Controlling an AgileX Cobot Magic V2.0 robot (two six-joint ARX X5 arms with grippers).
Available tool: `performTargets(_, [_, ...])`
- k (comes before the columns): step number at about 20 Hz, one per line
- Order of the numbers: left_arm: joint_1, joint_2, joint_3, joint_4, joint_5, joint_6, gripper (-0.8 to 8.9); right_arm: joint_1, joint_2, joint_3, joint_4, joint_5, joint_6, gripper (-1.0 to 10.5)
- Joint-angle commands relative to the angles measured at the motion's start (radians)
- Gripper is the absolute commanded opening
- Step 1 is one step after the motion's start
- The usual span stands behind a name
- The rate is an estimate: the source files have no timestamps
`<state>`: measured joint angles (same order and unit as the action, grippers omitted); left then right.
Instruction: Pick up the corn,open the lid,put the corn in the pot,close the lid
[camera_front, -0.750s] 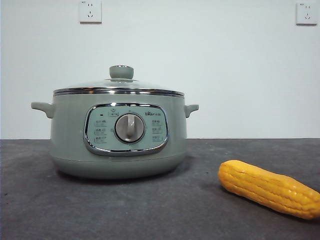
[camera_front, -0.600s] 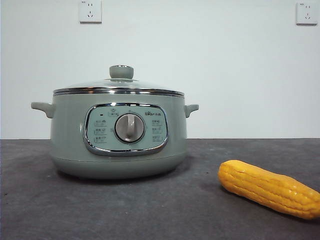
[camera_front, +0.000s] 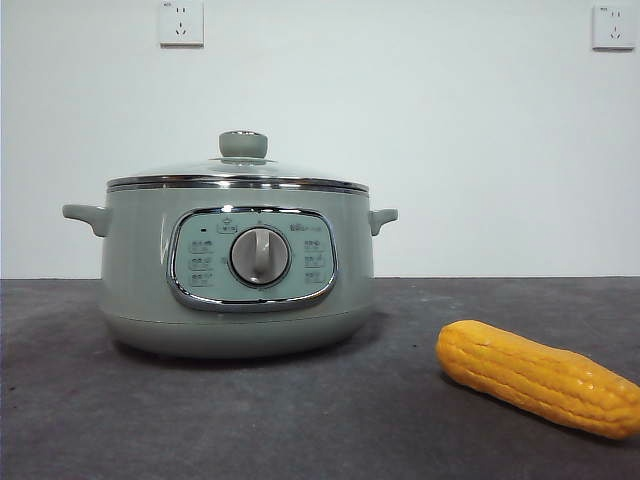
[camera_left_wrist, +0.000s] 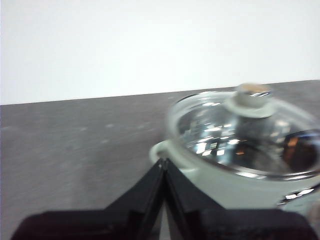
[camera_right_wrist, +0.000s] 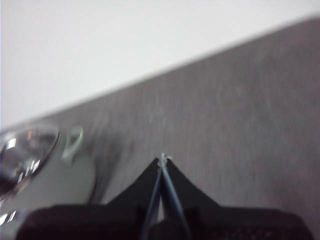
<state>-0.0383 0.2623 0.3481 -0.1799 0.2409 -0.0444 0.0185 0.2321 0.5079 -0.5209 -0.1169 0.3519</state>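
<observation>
The sage-green pot (camera_front: 236, 270) stands on the dark table left of centre, with the glass lid (camera_front: 237, 172) closed on it. The yellow corn (camera_front: 538, 377) lies on the table at the near right, apart from the pot. My left gripper (camera_left_wrist: 164, 162) is shut and empty, above the table beside the pot (camera_left_wrist: 210, 187), with the lid (camera_left_wrist: 247, 132) and its knob in its view. My right gripper (camera_right_wrist: 162, 159) is shut and empty over bare table; the pot's handle (camera_right_wrist: 72, 142) and lid edge (camera_right_wrist: 25, 150) show at the side. Neither gripper shows in the front view.
A white wall with two sockets (camera_front: 181, 22) (camera_front: 613, 26) rises behind the table (camera_front: 300, 420). The table's surface is dark grey and runs from the pot to the near edge.
</observation>
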Motion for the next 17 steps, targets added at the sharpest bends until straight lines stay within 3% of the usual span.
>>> performTargets(1, [0.0,0.041,0.032,0.001,0.113,-0.063,-0.03,0.001,0.079,0.105,-0.169,-0.038,0.003,0.0])
performTargets(7, [0.0,0.14,0.058,0.0,0.34,-0.154,-0.04,0.001,0.216,0.245,-0.385,-0.138,0.014,0.0])
performTargets(14, [-0.006,0.295,0.138,-0.143,0.514,-0.183,-0.06,0.003,0.404,0.311,-0.411,-0.407,-0.116,0.1])
performTargets(17, [-0.02,0.375,0.207,-0.272,0.549,-0.124,-0.06,0.037,0.541,0.35,-0.437,-0.418,-0.179,1.8])
